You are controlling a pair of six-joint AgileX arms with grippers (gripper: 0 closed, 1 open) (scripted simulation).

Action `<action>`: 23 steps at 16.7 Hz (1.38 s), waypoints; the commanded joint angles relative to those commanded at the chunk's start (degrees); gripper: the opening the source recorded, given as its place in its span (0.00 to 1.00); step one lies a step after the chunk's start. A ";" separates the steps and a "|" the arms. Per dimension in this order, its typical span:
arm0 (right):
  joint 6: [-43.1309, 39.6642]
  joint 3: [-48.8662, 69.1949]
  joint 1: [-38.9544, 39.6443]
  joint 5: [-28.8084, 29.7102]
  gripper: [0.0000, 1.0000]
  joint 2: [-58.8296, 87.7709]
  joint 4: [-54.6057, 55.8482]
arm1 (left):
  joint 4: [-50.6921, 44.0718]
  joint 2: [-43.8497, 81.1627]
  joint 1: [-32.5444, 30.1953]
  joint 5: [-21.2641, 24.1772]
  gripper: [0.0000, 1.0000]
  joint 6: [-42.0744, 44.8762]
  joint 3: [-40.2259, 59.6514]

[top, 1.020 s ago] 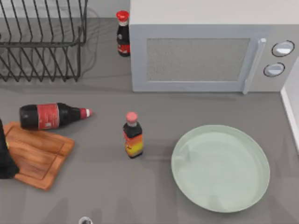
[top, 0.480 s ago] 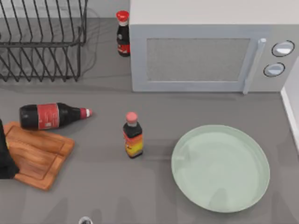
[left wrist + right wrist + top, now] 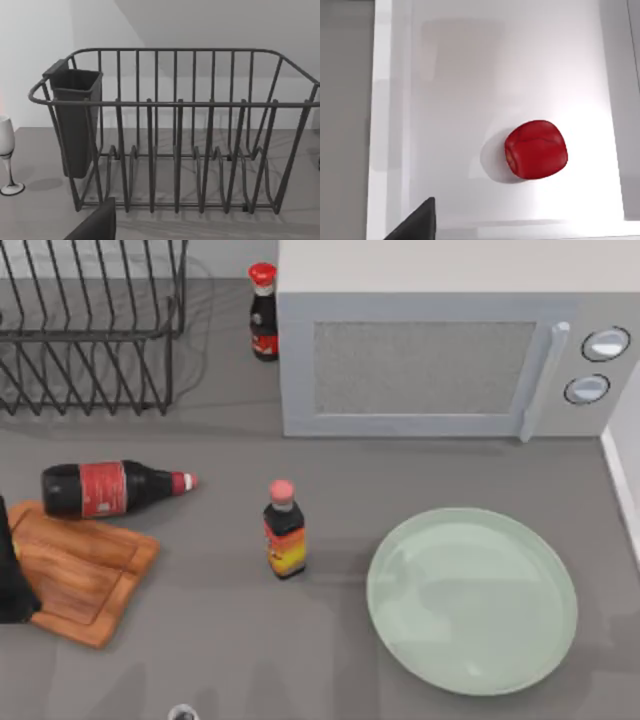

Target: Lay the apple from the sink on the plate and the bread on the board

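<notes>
The glossy red apple [image 3: 536, 149] lies on the white floor of the sink [image 3: 470, 75], seen from above in the right wrist view, with a dark part of my right gripper [image 3: 415, 224] at the frame's edge some way from it. The pale green plate [image 3: 540, 660] sits bare on the right of the grey counter. On the left lies the brown wooden board [image 3: 85, 575], and my left arm [image 3: 12, 585] covers its left end. My left gripper [image 3: 95, 226] faces the wire dish rack [image 3: 175, 150]. A bit of the bread shows at the board's left end, beside my left arm.
A cola bottle [image 3: 105, 488] lies just behind the board. A small sauce bottle [image 3: 284, 530] stands between board and plate. The microwave [image 3: 440, 350], another bottle [image 3: 263, 312] and the dish rack [image 3: 90, 330] line the back. A wine glass [image 3: 7, 152] stands beside the rack. The sink's white rim [image 3: 625, 480] borders the right.
Bottles, board and plate have stayed put. Only a faint shadow has shifted, from the plate's near edge towards its middle.
</notes>
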 joint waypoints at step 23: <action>-7.01 26.77 -7.30 0.08 1.00 51.66 -12.06 | 0.00 0.00 0.00 0.00 1.00 0.00 0.00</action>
